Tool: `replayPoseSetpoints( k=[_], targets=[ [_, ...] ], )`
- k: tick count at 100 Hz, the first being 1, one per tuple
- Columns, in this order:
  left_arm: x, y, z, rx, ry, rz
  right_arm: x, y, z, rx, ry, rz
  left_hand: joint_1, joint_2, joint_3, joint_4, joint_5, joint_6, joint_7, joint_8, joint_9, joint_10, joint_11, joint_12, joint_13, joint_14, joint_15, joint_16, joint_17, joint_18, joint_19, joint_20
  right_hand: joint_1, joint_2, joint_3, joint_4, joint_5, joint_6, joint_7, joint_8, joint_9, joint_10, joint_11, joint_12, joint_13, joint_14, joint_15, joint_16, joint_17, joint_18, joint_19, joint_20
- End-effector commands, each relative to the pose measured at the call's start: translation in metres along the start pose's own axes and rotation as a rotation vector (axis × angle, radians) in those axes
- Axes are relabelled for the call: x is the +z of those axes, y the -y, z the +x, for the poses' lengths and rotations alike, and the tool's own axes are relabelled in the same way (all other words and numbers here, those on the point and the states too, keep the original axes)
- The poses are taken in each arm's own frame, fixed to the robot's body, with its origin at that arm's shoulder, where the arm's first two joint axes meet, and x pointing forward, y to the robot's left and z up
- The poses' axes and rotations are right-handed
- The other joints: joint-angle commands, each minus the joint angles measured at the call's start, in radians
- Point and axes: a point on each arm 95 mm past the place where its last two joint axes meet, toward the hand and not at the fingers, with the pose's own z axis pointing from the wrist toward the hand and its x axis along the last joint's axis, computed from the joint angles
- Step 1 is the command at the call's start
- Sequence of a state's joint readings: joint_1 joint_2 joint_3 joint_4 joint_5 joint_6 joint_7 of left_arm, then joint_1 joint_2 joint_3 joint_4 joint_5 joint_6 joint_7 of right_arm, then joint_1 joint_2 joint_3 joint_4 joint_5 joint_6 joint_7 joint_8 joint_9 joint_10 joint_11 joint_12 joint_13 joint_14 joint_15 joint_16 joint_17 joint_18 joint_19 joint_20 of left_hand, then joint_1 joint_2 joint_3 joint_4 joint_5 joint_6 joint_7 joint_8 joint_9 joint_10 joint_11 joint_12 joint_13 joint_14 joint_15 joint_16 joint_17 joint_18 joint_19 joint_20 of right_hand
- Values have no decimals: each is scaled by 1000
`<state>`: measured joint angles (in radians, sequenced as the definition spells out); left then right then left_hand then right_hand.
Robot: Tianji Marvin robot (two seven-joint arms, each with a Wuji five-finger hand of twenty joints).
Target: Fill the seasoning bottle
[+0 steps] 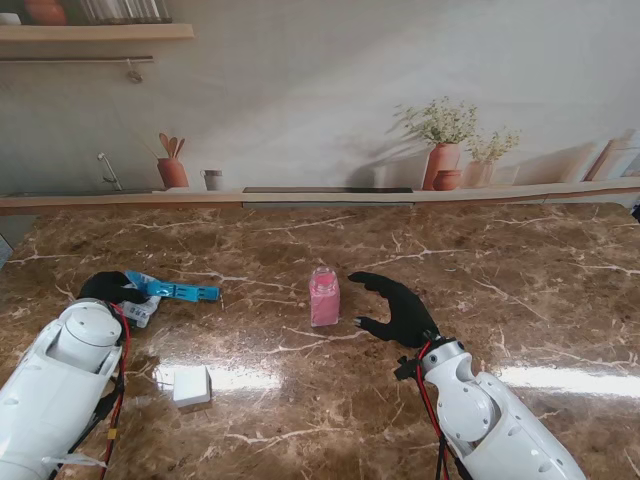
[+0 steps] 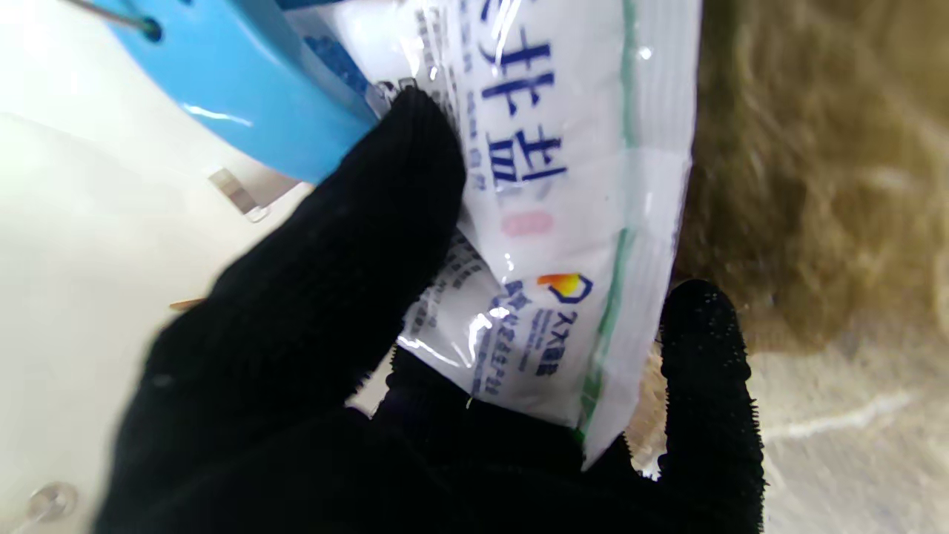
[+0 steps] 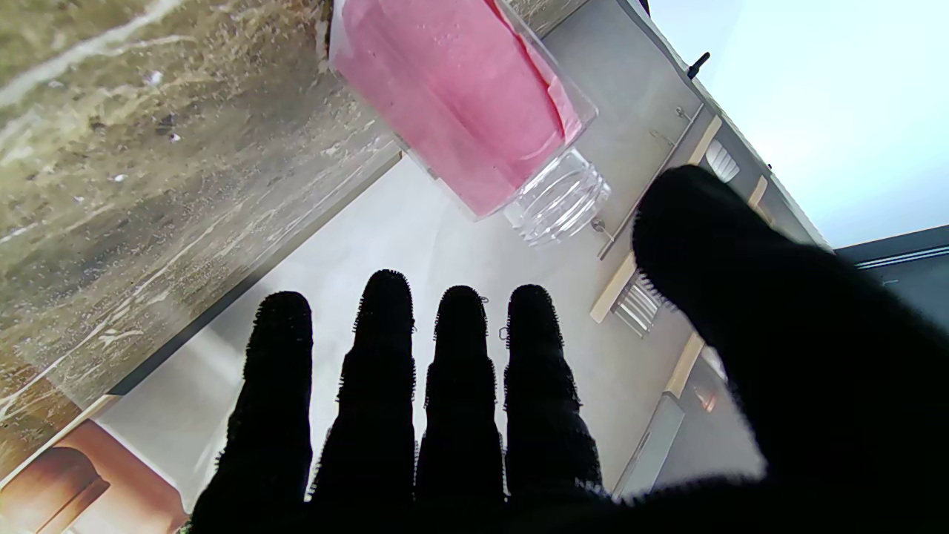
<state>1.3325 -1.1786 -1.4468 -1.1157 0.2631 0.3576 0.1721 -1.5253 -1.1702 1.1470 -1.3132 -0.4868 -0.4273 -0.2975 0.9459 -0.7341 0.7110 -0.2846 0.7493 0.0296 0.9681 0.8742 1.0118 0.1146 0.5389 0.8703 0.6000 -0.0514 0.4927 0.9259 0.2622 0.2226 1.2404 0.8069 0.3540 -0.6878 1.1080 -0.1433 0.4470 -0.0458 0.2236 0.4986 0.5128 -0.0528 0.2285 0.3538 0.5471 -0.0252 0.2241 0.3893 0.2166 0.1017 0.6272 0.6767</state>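
The right hand, fingers spread and empty, waits just beside the upright pink seasoning bottle, which stands off its fingertips. The farther left hand pinches the salt bag.

Glossy marble table; clear plastic bottle; crinkly glossy packet.

marble table, bottle, white box
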Motion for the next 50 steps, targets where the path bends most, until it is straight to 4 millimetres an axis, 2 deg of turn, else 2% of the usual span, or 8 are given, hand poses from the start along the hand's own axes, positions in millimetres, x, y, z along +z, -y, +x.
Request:
replayPoseSetpoints(
  k=[1, 50],
  targets=[
    [-11, -27, -12, -32, 25, -48, -3, 2, 0, 0, 11, 6, 241, 308, 223, 102, 247, -170, 151, 58, 22, -81, 206, 61, 445, 312, 379, 35, 1, 20, 6, 16, 7, 16, -10, 41, 12, -29, 7, -12, 11, -6, 1, -22, 21, -13, 3, -3, 3, -2, 19, -15],
    [-55, 3, 33, -278, -182, 57, -5, -25, 13, -52, 0, -65, 248, 311, 218, 101, 244, -169, 135, 90, 26, -73, 229, 78, 449, 323, 394, 52, -3, 18, 3, 44, 5, 16, -18, 40, 13, -27, 7, -14, 12, -3, -2, -23, 13, -8, -2, -5, -4, -4, 15, -19]
  ],
)
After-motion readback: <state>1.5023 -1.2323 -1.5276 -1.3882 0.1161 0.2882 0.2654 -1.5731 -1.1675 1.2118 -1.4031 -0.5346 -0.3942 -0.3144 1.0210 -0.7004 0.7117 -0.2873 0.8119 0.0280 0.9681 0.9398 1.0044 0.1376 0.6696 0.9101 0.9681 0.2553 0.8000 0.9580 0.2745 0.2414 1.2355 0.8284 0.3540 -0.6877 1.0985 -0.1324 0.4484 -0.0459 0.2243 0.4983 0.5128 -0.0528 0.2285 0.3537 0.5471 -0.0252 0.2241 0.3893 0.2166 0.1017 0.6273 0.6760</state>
